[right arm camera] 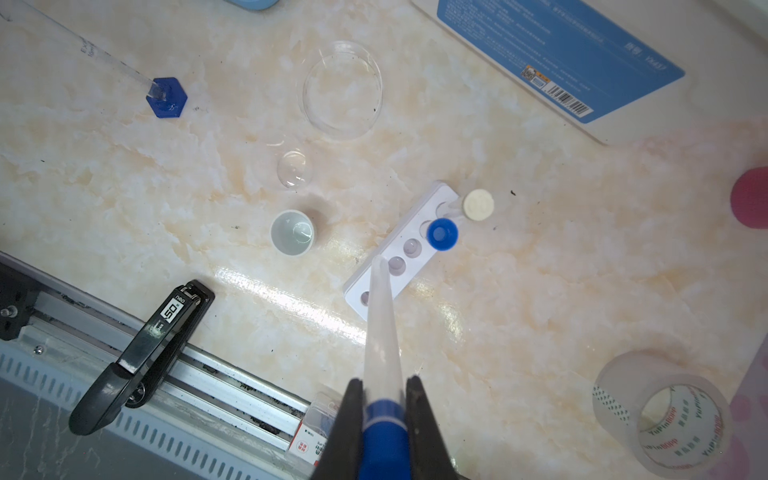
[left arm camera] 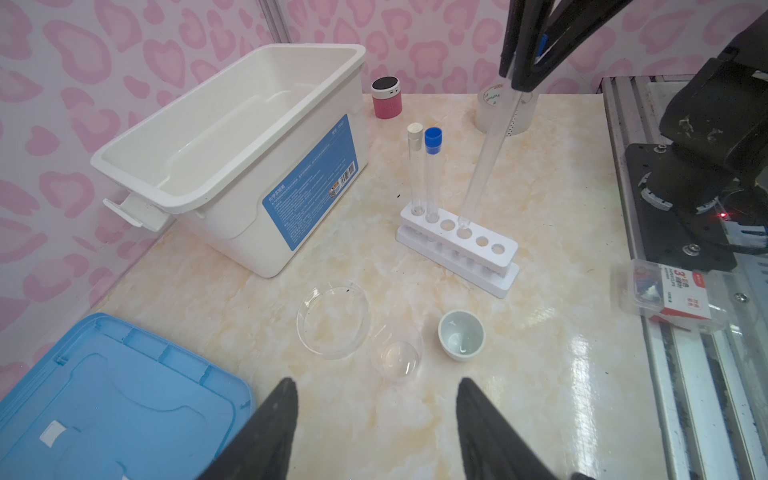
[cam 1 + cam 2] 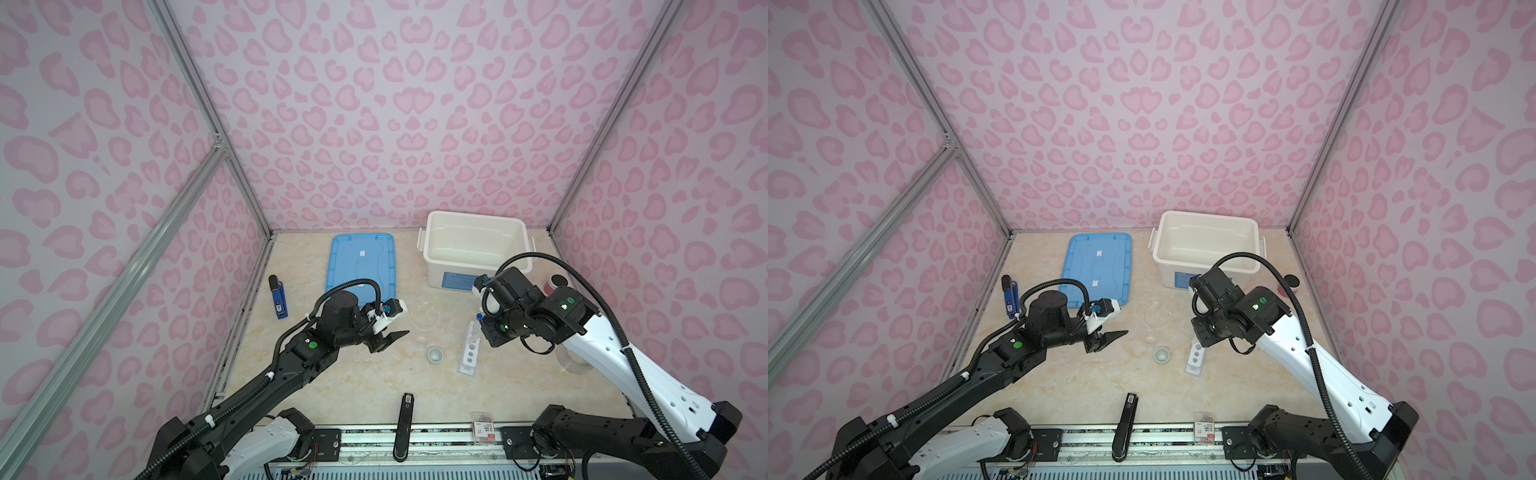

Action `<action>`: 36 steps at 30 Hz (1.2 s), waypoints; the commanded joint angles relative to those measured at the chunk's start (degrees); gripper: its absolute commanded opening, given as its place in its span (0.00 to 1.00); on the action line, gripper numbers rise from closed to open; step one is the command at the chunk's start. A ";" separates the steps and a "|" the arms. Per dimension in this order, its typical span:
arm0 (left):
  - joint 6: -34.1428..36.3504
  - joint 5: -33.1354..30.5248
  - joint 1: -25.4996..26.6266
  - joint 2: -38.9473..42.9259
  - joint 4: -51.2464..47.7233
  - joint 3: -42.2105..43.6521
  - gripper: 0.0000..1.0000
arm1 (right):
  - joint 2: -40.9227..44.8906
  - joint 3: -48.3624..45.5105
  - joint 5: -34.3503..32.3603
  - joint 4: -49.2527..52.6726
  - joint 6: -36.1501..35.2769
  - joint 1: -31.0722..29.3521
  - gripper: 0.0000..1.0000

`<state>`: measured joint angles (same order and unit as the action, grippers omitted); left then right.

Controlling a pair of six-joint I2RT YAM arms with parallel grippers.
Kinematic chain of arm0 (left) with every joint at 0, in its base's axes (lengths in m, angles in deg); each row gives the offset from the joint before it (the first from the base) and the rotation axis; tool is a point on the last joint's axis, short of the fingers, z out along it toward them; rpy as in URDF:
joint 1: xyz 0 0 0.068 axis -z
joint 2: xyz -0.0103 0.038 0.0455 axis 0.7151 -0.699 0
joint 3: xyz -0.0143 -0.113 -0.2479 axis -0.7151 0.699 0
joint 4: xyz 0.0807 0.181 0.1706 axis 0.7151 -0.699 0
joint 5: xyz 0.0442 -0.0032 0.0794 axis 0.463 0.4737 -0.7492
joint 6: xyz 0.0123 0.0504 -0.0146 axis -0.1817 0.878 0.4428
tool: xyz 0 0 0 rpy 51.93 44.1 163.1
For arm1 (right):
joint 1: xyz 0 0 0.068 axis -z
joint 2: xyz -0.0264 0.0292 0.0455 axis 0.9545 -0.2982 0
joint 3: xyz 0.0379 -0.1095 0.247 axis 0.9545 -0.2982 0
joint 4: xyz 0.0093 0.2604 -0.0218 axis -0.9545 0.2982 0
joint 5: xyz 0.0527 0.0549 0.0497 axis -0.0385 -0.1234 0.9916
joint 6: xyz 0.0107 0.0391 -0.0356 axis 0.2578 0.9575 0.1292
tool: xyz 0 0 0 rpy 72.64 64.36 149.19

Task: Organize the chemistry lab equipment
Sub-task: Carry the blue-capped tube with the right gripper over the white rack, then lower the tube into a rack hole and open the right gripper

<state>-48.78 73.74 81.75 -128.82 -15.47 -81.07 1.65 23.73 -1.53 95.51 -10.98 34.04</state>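
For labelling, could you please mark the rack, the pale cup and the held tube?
rack [image 2: 500, 284]: left wrist view, base plate.
pale cup [image 2: 461, 338]: left wrist view, inside.
held tube [image 1: 381, 332]: right wrist view, clear shaft.

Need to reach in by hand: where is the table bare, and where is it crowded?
Bare: the near stretch between the stapler and the left arm, and the strip between blue lid and white bin. Crowded: the middle, where dish, flask, cup and rack sit close together.
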 commanded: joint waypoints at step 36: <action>0.29 0.68 -0.06 -0.83 1.62 0.17 0.62 | -7.92 -1.48 -3.24 -2.39 -3.06 2.74 0.11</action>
<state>-48.76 73.74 81.71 -129.56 -15.34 -80.92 -5.60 22.16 -4.37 93.24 -13.12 36.49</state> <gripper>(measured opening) 0.625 0.128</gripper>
